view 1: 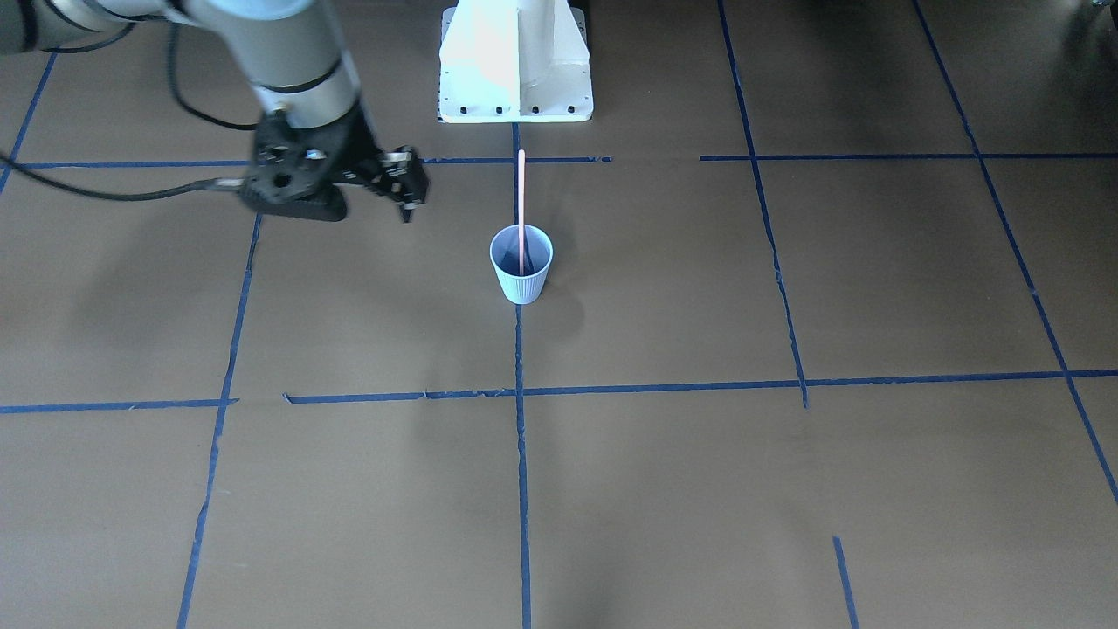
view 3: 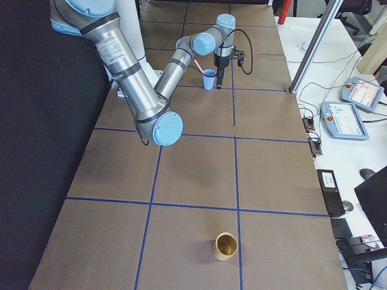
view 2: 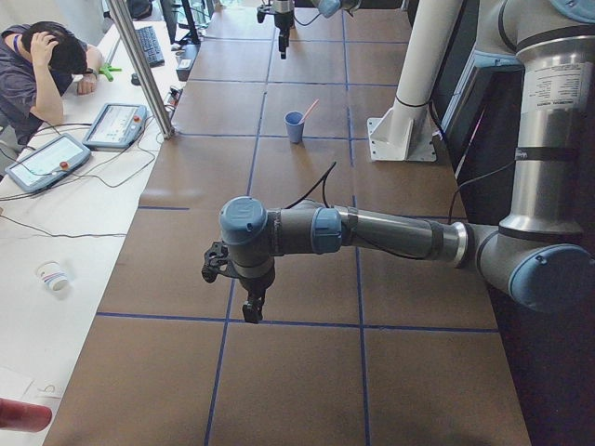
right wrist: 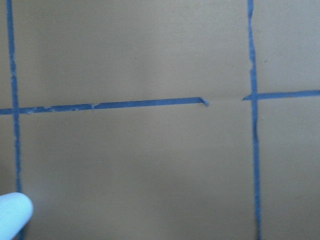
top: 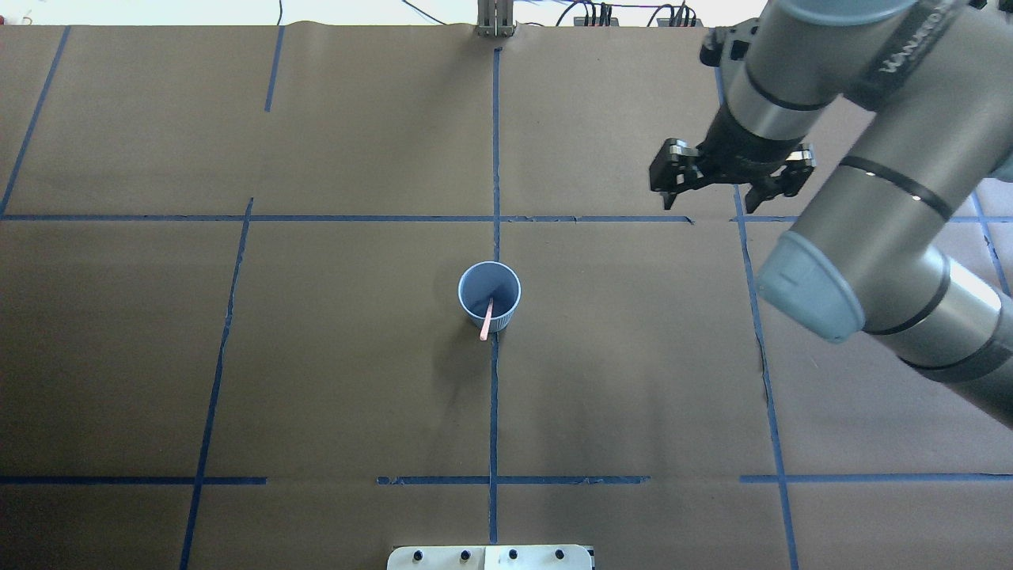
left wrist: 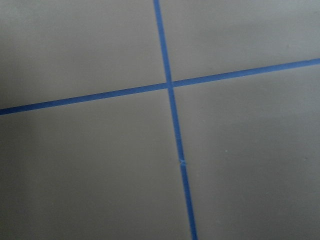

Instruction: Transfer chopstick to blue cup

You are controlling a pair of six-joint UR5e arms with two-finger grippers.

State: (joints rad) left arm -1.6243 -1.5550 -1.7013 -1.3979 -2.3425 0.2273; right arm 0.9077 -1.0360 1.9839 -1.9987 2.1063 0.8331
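Now, chopstick (top: 485, 319): standing inside blue cup (view 1: 521, 285), leaning toward six o'clock in the overhead view.
Right gripper (top: 710, 202): two o'clock from cup, fingers spread wide, empty.
Left gripper (view 2: 252, 314): finger spacing cannot be told.

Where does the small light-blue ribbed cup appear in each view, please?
Front-facing: small light-blue ribbed cup above centre.
Overhead: cup centre.
Exterior left: cup top centre.
Exterior right: cup top centre.
Left wrist: absent.
Right wrist: probably the cup, pale, bottom-left.
Landmark: blue tape line under it.
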